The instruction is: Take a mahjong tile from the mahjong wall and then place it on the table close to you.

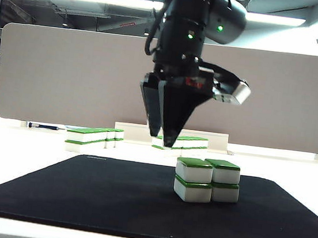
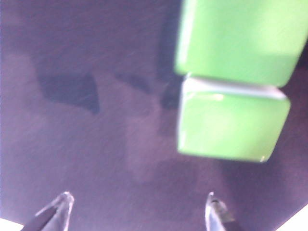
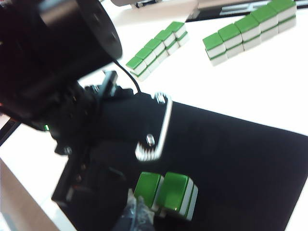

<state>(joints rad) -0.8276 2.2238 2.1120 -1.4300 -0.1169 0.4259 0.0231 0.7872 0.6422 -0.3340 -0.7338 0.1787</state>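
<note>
Tile released: left gripper (image 1: 166, 132) wide and empty above the mat (image 1: 80, 190), left of the tile cluster (image 1: 206, 180). Right gripper shut and empty, high up. Next, probably withdrawing upward.

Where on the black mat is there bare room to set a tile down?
The black mat is bare from its left edge to the two-by-two tile cluster, and along its near edge. The left gripper hangs open over the mat left of the cluster, so that spot is tight. The right gripper is just in view, high up.

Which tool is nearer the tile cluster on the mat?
Left. The left tool hangs open just above and beside the cluster. The right tool is just in view, far from the cluster; its camera looks down from higher up.
</note>
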